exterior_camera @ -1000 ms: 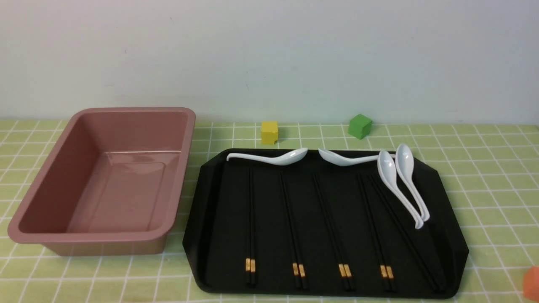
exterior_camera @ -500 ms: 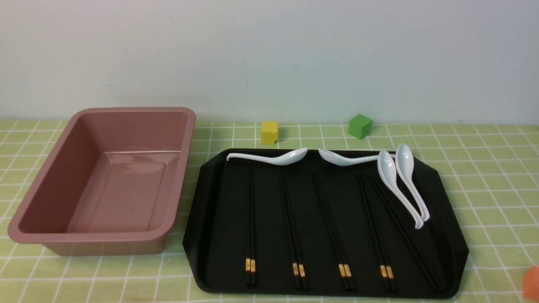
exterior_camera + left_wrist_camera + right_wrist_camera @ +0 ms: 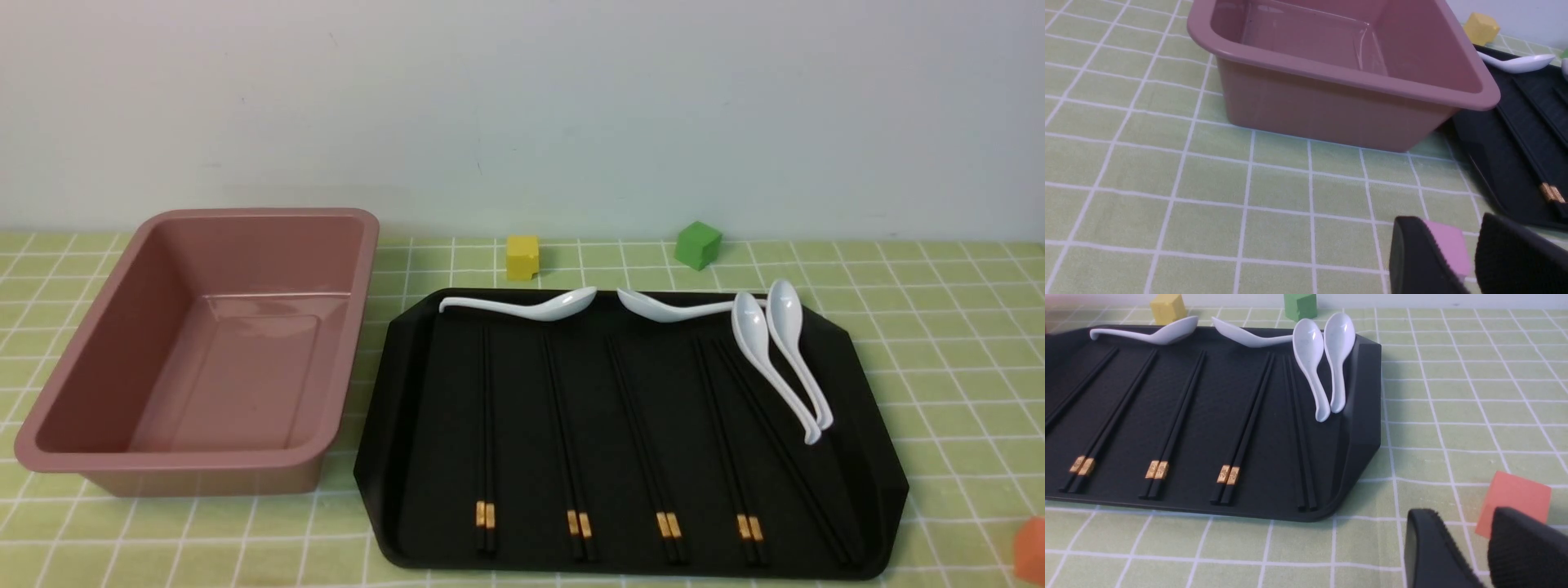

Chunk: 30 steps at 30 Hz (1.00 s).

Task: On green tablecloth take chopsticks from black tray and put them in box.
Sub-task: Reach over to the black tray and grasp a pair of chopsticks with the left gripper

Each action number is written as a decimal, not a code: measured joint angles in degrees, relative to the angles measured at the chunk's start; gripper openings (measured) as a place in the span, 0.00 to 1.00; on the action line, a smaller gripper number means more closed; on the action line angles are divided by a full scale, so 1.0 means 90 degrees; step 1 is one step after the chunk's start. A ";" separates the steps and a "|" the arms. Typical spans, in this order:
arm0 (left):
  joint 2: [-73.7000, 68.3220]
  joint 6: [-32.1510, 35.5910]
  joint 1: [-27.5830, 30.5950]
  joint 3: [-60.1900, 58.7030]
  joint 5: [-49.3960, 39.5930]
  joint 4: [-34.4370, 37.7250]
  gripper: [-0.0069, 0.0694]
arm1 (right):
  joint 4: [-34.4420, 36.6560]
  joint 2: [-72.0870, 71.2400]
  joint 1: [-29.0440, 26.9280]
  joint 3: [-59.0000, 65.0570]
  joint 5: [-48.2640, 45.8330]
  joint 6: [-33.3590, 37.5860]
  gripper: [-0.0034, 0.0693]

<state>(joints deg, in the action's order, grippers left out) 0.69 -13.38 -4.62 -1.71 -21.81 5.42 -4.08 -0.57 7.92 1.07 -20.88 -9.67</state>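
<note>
Black left jaws (image 3: 1472,255) narrowly parted, pink cube (image 3: 1447,247) on the table below; right jaws (image 3: 1482,549) narrowly parted, holding nothing

Both arms stay outside the front view. The left hand (image 3: 1470,255) and right hand (image 3: 1482,549) show their fingers slightly parted.

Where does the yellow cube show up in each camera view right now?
Front view: yellow cube on the cloth just beyond the black tray.
Left wrist view: yellow cube at the picture's upper right, past the pink box.
Right wrist view: yellow cube at the picture's top edge.
Shared landmark: the white spoon nearest the cube.
</note>
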 joint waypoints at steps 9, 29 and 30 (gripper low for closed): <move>0.0000 -0.1520 0.0000 0.0000 0.0042 0.3171 0.40 | 0.0000 0.0000 0.0000 0.0000 -0.0005 0.0000 0.38; -0.1461 0.0580 0.0000 0.3305 -0.0056 0.5450 0.08 | 0.0000 0.0000 0.0000 0.0000 -0.0005 0.0000 0.38; -0.2194 0.0638 0.0000 0.3779 -0.0818 0.4993 0.07 | 0.0000 0.0000 0.0000 0.0000 -0.0005 0.0000 0.38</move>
<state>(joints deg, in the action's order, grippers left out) -19.05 -7.64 -4.62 32.30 -29.18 50.36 -4.08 -0.57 7.92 1.07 -20.93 -9.67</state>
